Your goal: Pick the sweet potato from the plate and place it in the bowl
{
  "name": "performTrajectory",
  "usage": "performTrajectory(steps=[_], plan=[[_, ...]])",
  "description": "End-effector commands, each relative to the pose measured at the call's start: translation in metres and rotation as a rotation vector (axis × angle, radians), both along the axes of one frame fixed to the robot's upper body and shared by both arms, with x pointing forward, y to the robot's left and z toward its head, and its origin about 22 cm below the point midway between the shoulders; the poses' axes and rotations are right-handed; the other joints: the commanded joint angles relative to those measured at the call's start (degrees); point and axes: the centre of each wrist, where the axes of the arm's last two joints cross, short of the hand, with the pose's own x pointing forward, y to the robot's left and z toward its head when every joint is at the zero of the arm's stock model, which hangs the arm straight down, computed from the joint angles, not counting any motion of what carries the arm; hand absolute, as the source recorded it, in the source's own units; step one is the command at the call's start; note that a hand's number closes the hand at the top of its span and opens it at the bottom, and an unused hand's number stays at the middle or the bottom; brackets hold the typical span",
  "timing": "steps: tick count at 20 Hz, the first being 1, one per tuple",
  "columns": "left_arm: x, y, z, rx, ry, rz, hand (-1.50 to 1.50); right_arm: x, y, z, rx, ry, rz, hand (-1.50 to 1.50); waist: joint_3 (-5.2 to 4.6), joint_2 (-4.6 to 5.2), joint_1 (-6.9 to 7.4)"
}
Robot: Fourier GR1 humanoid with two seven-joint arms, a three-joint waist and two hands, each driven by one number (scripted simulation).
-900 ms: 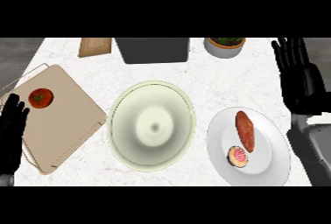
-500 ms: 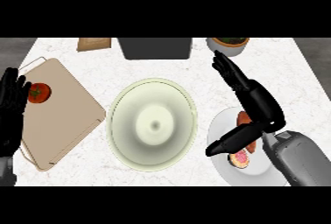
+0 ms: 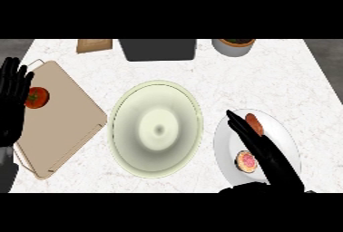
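A pale green bowl [image 3: 156, 128] sits in the middle of the counter. To its right lies a white plate [image 3: 282, 132] with the reddish-brown sweet potato [image 3: 254, 123] on its upper part and a halved pink fruit [image 3: 246, 160] lower down. My right hand [image 3: 268, 156] lies open over the plate, its fingers straight and pointing up-left, covering most of the sweet potato; only the potato's upper end shows. My left hand [image 3: 13, 102] rests open at the left edge, fingers up.
A tan cutting board [image 3: 57, 122] with a tomato [image 3: 36, 97] lies at the left, partly behind my left hand. Along the back edge stand a dark box [image 3: 159, 49], a small wooden board [image 3: 94, 45] and a grey pot [image 3: 234, 46].
My right hand has come down from the upper right and now lies low over the plate, across the sweet potato. The left hand has shifted slightly upward at the left edge.
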Motion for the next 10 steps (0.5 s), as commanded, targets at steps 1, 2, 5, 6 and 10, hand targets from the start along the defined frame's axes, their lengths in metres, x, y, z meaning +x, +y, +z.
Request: performTrajectory(steps=[1,2,5,6,10], plan=[[0.009,-0.003,0.002,-0.023,-0.004,-0.001,0.00,-0.026,-0.025,0.021,-0.187,-0.064,-0.050,-1.50,-0.06,-0.18,-0.62],[-0.005,-0.004,-0.012,-0.002,0.011,-0.011,0.00,-0.016,-0.037,0.030,-0.271,-0.063,-0.101,-1.50,-0.09,-0.24,0.09],[0.005,0.011,0.016,-0.021,-0.010,-0.013,0.00,-0.021,-0.050,0.075,-0.354,-0.049,-0.184,-1.50,-0.13,-0.31,-0.14],[-0.002,-0.006,-0.015,-0.015,0.005,-0.017,0.00,-0.030,-0.051,0.083,-0.382,-0.028,-0.191,-1.50,-0.13,-0.22,-0.30],[-0.005,0.014,0.002,0.004,-0.010,-0.015,0.00,-0.034,-0.064,0.112,-0.676,0.075,-0.200,-1.50,-0.23,-0.47,0.29]])
